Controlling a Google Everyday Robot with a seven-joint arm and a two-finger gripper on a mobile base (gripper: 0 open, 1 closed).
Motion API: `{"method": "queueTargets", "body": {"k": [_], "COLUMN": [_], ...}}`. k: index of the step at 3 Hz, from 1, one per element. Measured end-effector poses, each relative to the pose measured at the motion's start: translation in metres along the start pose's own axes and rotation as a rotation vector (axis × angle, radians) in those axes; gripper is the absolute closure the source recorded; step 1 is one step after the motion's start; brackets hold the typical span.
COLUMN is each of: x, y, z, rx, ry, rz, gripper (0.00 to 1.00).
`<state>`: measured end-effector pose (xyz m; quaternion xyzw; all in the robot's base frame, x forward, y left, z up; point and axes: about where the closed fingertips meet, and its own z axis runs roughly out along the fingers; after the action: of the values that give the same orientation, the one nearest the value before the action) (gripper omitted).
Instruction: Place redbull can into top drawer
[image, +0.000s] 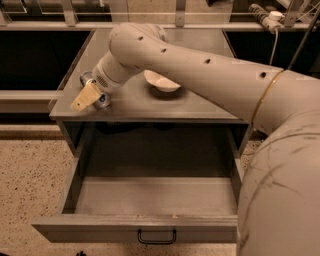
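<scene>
The redbull can (103, 100) shows its shiny round top at the front left corner of the grey cabinet top (200, 107). My gripper (94, 98) is there, open around the can, with a tan finger (85, 96) on the can's left side. The arm reaches in from the right across the cabinet. The top drawer (135, 228) is pulled wide open below, its grey front and dark handle (156, 236) nearest the camera. The inside of the drawer holds nothing I can see.
A white bowl (161, 81) sits on the cabinet top just right of the gripper, partly hidden by the arm. Rails and a cable run along the back. Speckled floor (25, 175) lies left of the drawer.
</scene>
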<state>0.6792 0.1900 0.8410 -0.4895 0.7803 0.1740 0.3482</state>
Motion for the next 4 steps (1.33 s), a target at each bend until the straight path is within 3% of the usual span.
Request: {"method": "queueTargets", "body": {"k": [1, 4], "x": [0.0099, 0.0099], "y": [-0.0025, -0.0024], "z": [0.0069, 0.007], "rx": [-0.002, -0.002], "ry": [0.009, 0.009], "rz": [0.025, 0.025], "gripper": [0.19, 0.88]}}
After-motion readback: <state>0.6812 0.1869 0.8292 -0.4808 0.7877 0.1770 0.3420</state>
